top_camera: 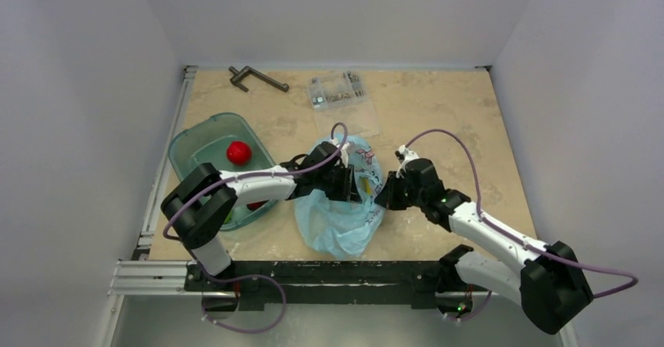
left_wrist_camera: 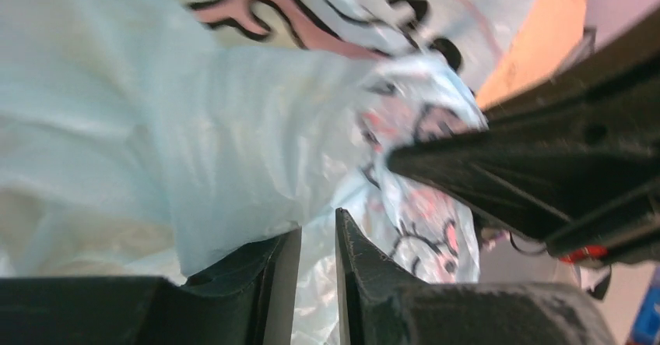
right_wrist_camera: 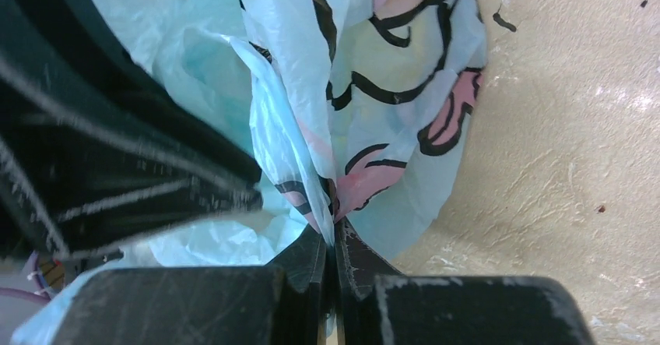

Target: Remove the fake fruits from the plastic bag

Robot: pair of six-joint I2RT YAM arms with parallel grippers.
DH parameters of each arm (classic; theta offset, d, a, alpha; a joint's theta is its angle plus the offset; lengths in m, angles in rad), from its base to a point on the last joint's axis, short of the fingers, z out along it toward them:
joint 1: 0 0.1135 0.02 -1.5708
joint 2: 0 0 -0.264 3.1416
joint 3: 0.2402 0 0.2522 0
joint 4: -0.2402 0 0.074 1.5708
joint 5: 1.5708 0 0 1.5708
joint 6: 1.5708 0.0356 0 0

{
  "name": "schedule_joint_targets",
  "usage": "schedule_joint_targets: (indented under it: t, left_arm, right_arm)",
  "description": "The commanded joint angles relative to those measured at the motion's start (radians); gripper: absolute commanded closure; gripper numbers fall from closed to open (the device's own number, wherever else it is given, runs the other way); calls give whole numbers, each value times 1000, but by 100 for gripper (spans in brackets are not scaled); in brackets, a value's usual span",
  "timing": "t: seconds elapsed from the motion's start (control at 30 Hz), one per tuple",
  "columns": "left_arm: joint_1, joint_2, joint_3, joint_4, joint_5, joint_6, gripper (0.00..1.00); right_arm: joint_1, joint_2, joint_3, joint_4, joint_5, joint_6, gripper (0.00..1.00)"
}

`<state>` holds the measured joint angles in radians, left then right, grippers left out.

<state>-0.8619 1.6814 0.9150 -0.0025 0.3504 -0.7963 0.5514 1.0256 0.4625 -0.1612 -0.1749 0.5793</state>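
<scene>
The light-blue plastic bag (top_camera: pixel 338 220) with red and black print lies crumpled at the table's middle front. My right gripper (top_camera: pixel 383 199) is shut on the bag's printed right edge (right_wrist_camera: pixel 366 181), the film pinched between its tips (right_wrist_camera: pixel 335 228). My left gripper (top_camera: pixel 355 184) reaches into the bag's top from the left. Its jaws (left_wrist_camera: pixel 317 232) stand a narrow gap apart, with bag film (left_wrist_camera: pixel 233 142) draped over the left finger. A red apple (top_camera: pixel 239 153) sits in the teal tub (top_camera: pixel 196 145). A yellow piece, likely the banana, shows inside the bag; the green piece cannot be made out.
A clear flat parts box (top_camera: pixel 338 90) and a dark metal tool (top_camera: pixel 257 77) lie at the back of the table. The teal tub is partly under my left arm. An aluminium rail (top_camera: pixel 156 276) runs along the front edge. Walls close in on three sides.
</scene>
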Motion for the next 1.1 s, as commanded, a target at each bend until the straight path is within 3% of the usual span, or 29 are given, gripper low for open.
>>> schedule_joint_targets:
  t: [0.0, 0.27, 0.37, 0.4, 0.47, 0.53, 0.57, 0.77, 0.9, 0.97, 1.07]
  left_arm:
    - [38, 20, 66, 21, -141, 12, 79]
    - [41, 86, 134, 74, -195, -49, 80]
    - [41, 99, 140, 69, -210, -55, 80]
    - [41, 100, 136, 72, -213, -59, 80]
    - [41, 104, 132, 71, -214, -57, 80]
    - [41, 105, 128, 65, -213, -52, 80]
    - [41, 102, 123, 65, -215, -52, 80]
    - [41, 67, 91, 56, -228, -37, 81]
    - [40, 64, 106, 41, -221, -23, 81]
    - [41, 63, 107, 46, -204, -25, 81]
    - [41, 62, 114, 54, -168, -25, 78]
  right_arm:
    - [4, -21, 9, 54, -11, -42, 100]
    - [4, 27, -14, 129, -54, -60, 100]
    - [3, 34, 16, 74, 33, -45, 99]
    - [3, 36, 31, 37, 102, -29, 90]
    - [4, 54, 59, -9, 203, -4, 60]
    - [3, 83, 75, 14, 196, 21, 32]
    - [3, 96, 85, 28, 200, 19, 23]
    - [4, 136, 111, 198, 177, -33, 4]
    - [2, 211, 112, 288, 235, -15, 4]
    - [2, 264, 113, 332, 222, -14, 11]
    - [2, 311, 72, 410, 197, -14, 34]
